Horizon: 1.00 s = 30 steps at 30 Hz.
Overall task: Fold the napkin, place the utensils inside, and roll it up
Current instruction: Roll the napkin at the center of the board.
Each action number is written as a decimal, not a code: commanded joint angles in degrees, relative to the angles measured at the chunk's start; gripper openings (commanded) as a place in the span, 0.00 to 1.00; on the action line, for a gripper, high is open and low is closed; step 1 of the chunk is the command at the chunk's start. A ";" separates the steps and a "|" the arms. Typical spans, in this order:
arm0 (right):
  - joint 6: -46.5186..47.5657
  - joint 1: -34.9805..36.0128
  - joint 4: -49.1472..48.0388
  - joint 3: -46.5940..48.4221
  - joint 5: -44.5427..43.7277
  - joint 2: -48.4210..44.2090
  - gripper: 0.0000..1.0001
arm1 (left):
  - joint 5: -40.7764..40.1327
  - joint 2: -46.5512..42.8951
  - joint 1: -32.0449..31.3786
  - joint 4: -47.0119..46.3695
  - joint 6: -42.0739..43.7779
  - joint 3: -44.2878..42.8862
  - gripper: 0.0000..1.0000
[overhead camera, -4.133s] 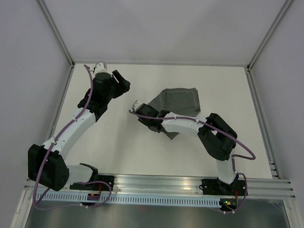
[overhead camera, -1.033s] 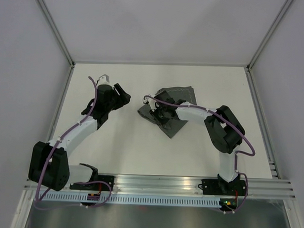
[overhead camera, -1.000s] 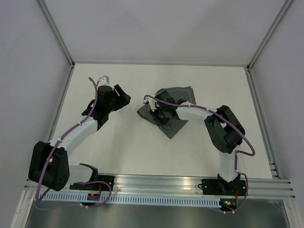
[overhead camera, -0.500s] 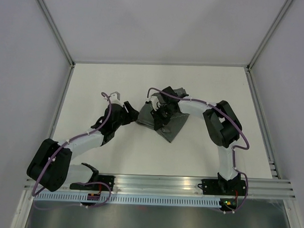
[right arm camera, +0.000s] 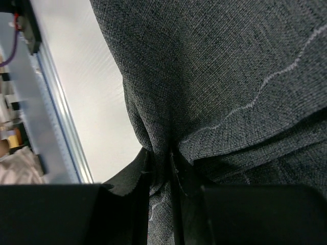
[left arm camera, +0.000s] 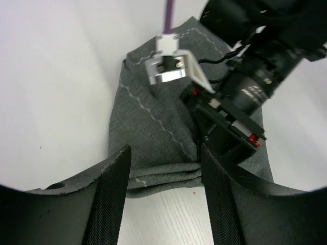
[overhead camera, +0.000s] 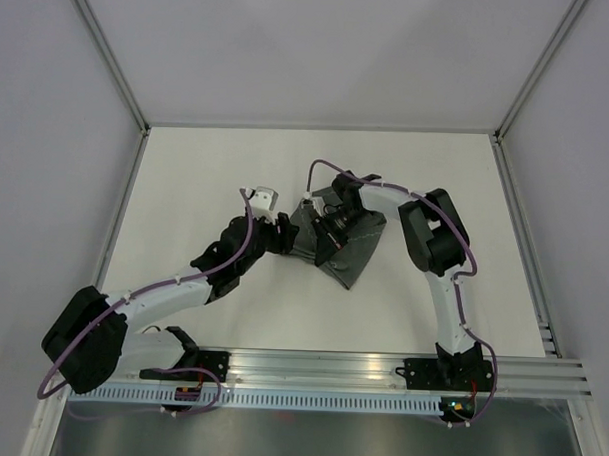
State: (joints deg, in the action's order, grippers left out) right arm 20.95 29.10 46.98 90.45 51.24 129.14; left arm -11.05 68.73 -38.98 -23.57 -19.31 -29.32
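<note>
Right jaws pinching bunched fold of dark grey napkin (overhead camera: 353, 258) mid-worktop (overhead camera: 206, 175); left jaws wide apart, held above its folded edge, not gripping.

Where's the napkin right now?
Top view: the napkin lies bunched at mid-table, slightly right of centre. The right gripper pinches it, and the left gripper is open at its left edge.

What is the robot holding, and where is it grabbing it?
The right gripper pinches a bunched fold of the grey napkin. The left gripper is open at the napkin's edge, holding nothing.
</note>
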 commanded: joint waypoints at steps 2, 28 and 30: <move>7.61 -1.33 10.58 1.30 -5.36 7.52 0.01 | -2.83 0.70 -3.99 7.48 15.07 -8.02 0.62; 7.70 -2.56 10.50 3.24 -6.95 10.69 0.00 | 24.68 7.64 -7.77 8.27 57.19 -8.47 0.67; 7.70 -2.65 10.50 3.24 -6.95 10.87 0.01 | 23.44 8.61 -9.00 9.77 58.24 -8.65 0.67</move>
State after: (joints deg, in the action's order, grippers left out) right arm 24.27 26.74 61.08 94.70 56.55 135.28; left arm 9.67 75.92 -46.39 -17.19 34.20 -35.81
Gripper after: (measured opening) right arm 0.218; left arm 0.666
